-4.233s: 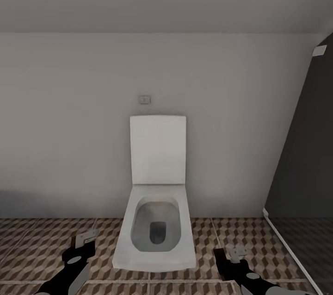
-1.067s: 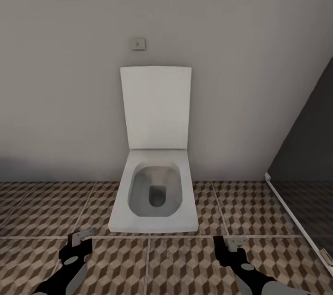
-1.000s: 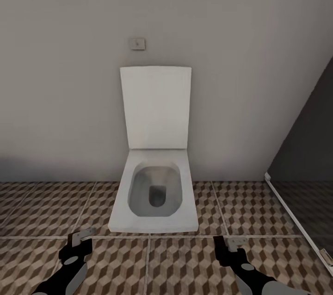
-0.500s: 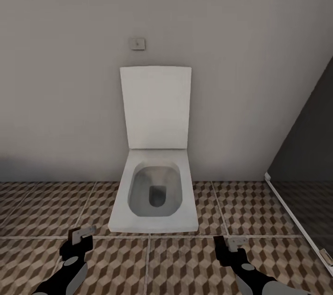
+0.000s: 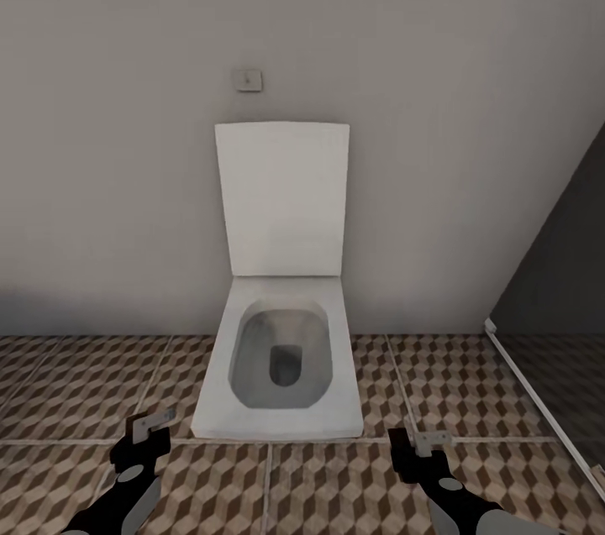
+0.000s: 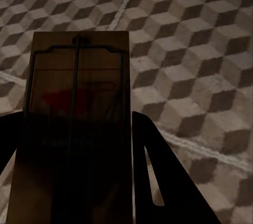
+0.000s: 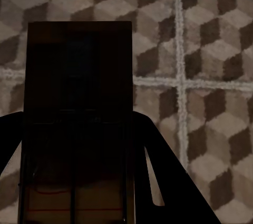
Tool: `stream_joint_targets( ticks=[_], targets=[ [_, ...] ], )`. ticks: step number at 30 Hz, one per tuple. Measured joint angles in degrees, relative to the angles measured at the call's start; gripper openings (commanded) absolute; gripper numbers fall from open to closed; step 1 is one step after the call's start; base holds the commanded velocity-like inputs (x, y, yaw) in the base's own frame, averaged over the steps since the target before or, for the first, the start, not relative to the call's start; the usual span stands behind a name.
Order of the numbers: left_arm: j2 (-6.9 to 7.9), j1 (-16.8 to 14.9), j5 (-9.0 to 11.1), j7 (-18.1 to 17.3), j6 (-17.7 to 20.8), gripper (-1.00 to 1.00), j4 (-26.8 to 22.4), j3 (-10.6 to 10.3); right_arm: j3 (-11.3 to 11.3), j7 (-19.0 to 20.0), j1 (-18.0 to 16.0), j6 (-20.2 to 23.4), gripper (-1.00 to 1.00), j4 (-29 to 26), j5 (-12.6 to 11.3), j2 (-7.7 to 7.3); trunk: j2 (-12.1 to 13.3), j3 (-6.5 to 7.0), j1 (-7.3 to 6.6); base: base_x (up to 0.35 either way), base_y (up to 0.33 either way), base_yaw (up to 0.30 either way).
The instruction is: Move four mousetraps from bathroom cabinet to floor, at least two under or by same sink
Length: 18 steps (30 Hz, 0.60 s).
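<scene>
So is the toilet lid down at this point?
No, the toilet lid stands upright against the wall, leaving the bowl open.

The head camera looks forward and down at the far toilet (image 5: pixel 281 350), while the 2 wrist cameras face down, close over the bathroom floor (image 5: pixel 336 485), shared by all 3 views.

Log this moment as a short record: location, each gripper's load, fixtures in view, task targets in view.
location: bathroom floor, cube-pattern tiles, facing a wall
left gripper: shut on a mousetrap
right gripper: shut on a second mousetrap
fixtures: white toilet straight ahead, lid up; small wall plate above it; dark panel on the right
traps on the floor: none seen yet
</scene>
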Motion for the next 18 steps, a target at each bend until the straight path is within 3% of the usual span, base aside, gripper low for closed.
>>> stream_joint_targets(
  ticks=[18],
  targets=[
    [0.32, 0.0, 0.0, 0.0, -0.2, -1.00, 0.0, 0.0, 0.0, 0.0, 0.0, 0.0, -1.00, 0.0, 0.0, 0.00, 0.0, 0.00, 0.01, 0.019, 0.000, 0.000]
  ],
)
